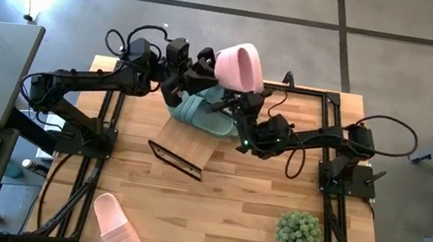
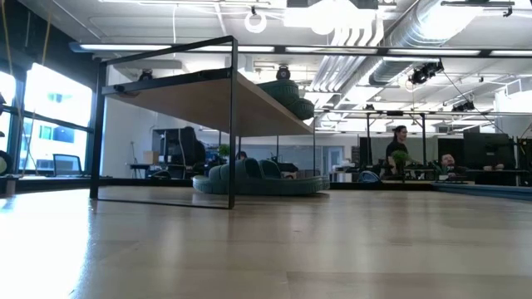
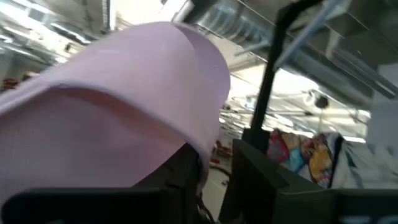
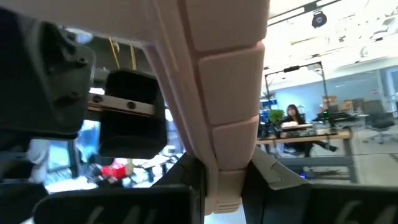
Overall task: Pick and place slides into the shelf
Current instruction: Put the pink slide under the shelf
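1. Two arms meet over the far side of the table [image 1: 187, 210], above the shelf [image 1: 187, 147].
2. The shelf lies just below both claws, with green slides [image 1: 201, 110] on top of it, under the claws.
3. A pink slide [image 1: 238, 66] is raised between the claws; the right gripper [image 1: 241, 99] is clamped on its edge.
4. The left gripper [image 1: 203, 64] touches it; its jaws are slightly open; whether they are moving cannot be told.
5. Another pink slide [image 1: 117, 226] lies well apart, at the near edge.

no readable text, labels or signs
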